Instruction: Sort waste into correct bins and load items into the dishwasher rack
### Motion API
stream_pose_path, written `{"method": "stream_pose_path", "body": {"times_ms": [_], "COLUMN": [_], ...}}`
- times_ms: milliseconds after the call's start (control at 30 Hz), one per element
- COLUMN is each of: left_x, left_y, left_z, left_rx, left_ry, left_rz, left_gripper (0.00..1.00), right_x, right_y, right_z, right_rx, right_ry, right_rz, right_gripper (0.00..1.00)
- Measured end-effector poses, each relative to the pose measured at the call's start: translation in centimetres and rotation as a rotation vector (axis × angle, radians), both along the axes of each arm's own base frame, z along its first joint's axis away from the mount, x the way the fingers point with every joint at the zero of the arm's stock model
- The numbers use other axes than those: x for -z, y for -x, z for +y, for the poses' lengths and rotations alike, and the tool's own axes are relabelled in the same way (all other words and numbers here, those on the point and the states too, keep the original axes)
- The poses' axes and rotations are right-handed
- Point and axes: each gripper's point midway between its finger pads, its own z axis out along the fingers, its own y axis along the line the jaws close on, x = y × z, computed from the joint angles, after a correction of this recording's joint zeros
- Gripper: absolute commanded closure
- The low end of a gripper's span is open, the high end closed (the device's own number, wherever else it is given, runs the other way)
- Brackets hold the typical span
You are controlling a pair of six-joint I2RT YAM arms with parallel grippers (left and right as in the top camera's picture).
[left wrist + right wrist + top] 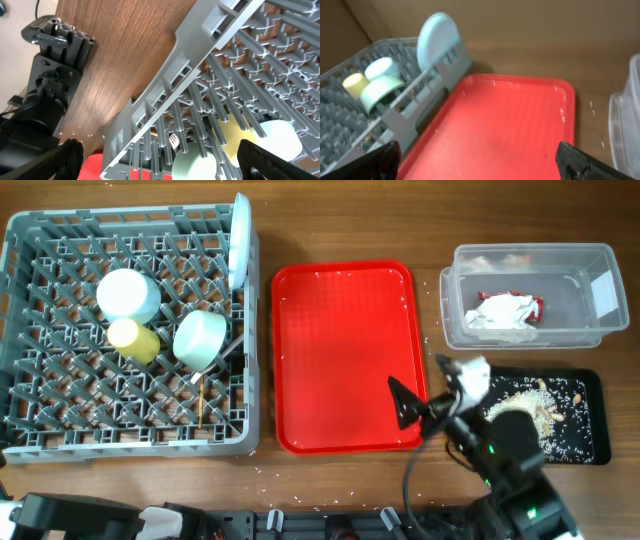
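Right pincer [477, 150] is spread wide with nothing in it, hanging over the right edge of the red serving tray [345, 355]. Ahead of it and to its left sits the grey rack [60, 435], which has all the dishes I can see. The blue plate [240, 240] stands on edge along the rack side closest to this pincer. Further in are one bowl [128, 293] and the other bowl [200, 340], with the yellow cup [133, 340] tucked just beside both. Thin things down in the grid are probably cutlery, including a fork; hard to tell from overhead.

Off to the pincer's right is the clear tub [600, 260], holding the napkin [505, 315] and the red wrapper [512, 297]. Behind it, partly under the arm, the black tray [590, 395] carries the rice crumbs [535, 405], and a few specks sit on the wooden surface [340, 220].

Left pincer [160, 150] is also wide open and empty, just over the rack's edge.
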Motion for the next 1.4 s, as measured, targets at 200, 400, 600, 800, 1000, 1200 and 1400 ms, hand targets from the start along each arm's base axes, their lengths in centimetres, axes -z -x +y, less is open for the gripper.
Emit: {"method": "stream_pose_path", "body": {"times_ms": [200,400,600,800,1000,1200,1400], "left_x": [0.0,0.0,0.0,0.0,0.0,0.0,0.0], "left_y": [0.0,0.0,0.0,0.0,0.0,0.0,0.0], "left_z": [0.0,0.0,0.0,0.0,0.0,0.0,0.0], "left_rx": [0.0,0.0,0.0,0.0,0.0,0.0,0.0], "left_ry": [0.0,-0.001,0.0,-0.001,-0.001,-0.001,0.0], "left_rz": [0.0,-0.001,0.0,-0.001,-0.001,-0.001,0.0], "left_gripper": [0.0,0.0,0.0,0.0,0.0,0.0,0.0], "right_x": [-2.3,-2.8,-0.9,2.4,2.4,2.5,2.5], "right_y": [0.5,-0.1,-0.7,-1.5,-1.5,-1.5,-1.5], "right_z": [-3.6,-6.2,-7.0,-11.0,-11.6,-12.2,-12.4], "right_rx": [0.105,0.216,0.256,0.425,0.45,0.468,0.465], "right_ry": [-0.061,-0.073,-0.075,-0.004,-0.002,0.129,0.224], "right_rz": [-0.202,-0.307,-0.352,-0.229,-0.229,-0.262,-0.288], "right_gripper": [0.0,0.0,0.0,0.0,0.0,0.0,0.01]}}
